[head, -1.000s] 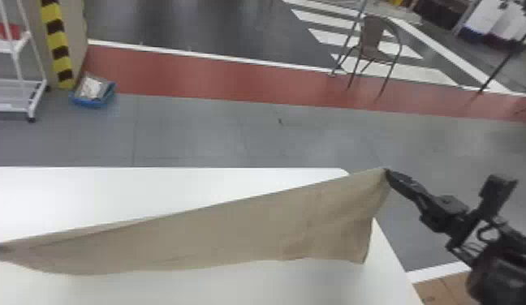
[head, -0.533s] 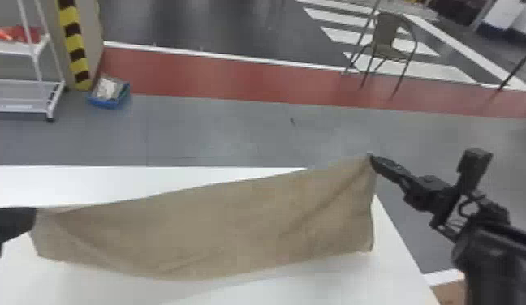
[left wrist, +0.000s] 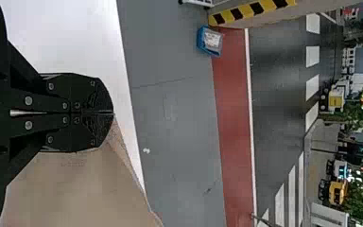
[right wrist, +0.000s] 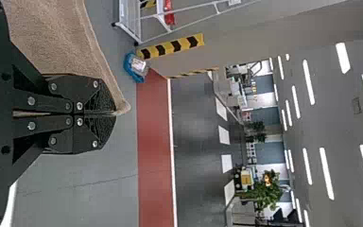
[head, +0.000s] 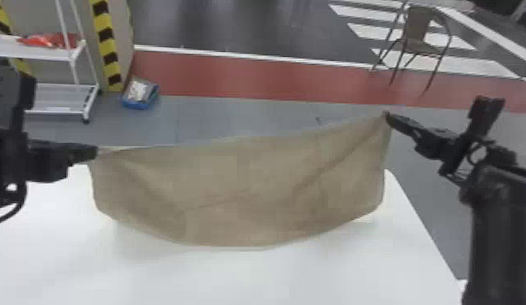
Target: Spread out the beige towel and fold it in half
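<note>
The beige towel point(head: 250, 186) hangs stretched between the two grippers, held up over the white table point(head: 152, 276) by its upper corners. The left gripper point(head: 95, 152) has one corner; in the left wrist view its fingers point(left wrist: 82, 94) are pressed together, with the cloth pinched at their tips. The right gripper point(head: 389, 117) pinches the other corner, its fingers point(right wrist: 82, 94) also shut together in the right wrist view, a small bit of the towel poking out past the tips. In the head view the right corner is higher than the left, so the upper edge slants, and the lower edge bows downward in the middle. Slanting creases cross the cloth, one running down from near the right corner. Whether the lower edge touches the table is hard to make out. Past the table, on the grey floor point(head: 233, 117), sits a blue tray point(head: 139, 106) with a pale packet point(head: 137, 91) in it, near a pillar point(head: 108, 44) striped yellow and black. A white rack point(head: 51, 56) beside the pillar bears something red point(head: 47, 39) on a shelf, and a chair point(head: 418, 26) stands well apart from it.
</note>
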`<state>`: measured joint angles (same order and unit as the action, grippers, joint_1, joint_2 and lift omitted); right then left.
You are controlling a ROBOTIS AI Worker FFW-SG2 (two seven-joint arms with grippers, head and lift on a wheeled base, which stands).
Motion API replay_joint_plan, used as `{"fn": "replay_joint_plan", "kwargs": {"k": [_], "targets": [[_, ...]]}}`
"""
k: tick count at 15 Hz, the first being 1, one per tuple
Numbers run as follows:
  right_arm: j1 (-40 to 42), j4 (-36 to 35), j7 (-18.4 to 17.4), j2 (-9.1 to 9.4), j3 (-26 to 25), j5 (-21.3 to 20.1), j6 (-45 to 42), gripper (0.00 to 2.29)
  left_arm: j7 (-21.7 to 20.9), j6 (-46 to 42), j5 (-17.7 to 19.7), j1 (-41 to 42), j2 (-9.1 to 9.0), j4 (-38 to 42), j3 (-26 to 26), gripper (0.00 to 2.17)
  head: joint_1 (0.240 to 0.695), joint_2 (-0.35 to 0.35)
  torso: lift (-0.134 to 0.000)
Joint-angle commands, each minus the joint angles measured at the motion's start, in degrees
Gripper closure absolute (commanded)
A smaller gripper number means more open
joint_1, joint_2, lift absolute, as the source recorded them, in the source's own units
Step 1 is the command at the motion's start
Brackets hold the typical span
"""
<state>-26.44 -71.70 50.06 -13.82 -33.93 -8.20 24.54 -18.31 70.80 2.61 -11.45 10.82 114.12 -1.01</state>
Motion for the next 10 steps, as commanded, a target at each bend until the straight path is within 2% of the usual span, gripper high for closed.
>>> {"fn": "replay_joint_plan", "kwargs": {"k": [1,4,5,6,8,9,10], "targets": [[-3.26,1.82,-0.57,-0.16,0.09,0.46,-2.08,1.48,0.03,-1.06,0.29,-4.10,-0.36,-3.29,0.93,1.39,0.650,-0.214,0.000],[-2.91,2.09,0.39,-0.69,-0.96,1.17,-3.66,1.48,-0.50,-1.06,0.81,-3.23,-0.36,-2.15,-0.04,1.42,0.603,-0.213,0.000],[-0.01,1.38,1.71,-0.69,-1.14,2.13,-4.01,1.48,-0.67,-1.06,1.34,-0.59,-0.27,0.40,-0.66,1.42,0.588,-0.215,0.000],[4.38,-0.90,3.03,-0.86,-1.93,5.03,-5.95,1.48,-0.94,-1.06,1.25,3.98,-0.18,4.62,-1.80,1.42,0.589,-0.217,0.000],[13.26,-2.66,5.84,-1.74,-4.04,9.43,-11.39,1.48,-2.34,-1.23,1.25,13.30,0.08,10.95,-3.03,1.42,0.624,-0.221,0.000],[16.42,-3.19,7.69,-1.83,-6.32,10.75,-12.80,1.48,-2.52,-1.41,1.25,17.17,0.08,13.23,-3.03,1.42,0.674,-0.238,0.000],[19.32,-3.71,10.24,-1.74,-8.52,11.54,-15.61,1.48,-2.52,-1.94,1.17,21.30,0.08,15.43,-2.85,1.42,0.695,-0.253,0.000]]}}
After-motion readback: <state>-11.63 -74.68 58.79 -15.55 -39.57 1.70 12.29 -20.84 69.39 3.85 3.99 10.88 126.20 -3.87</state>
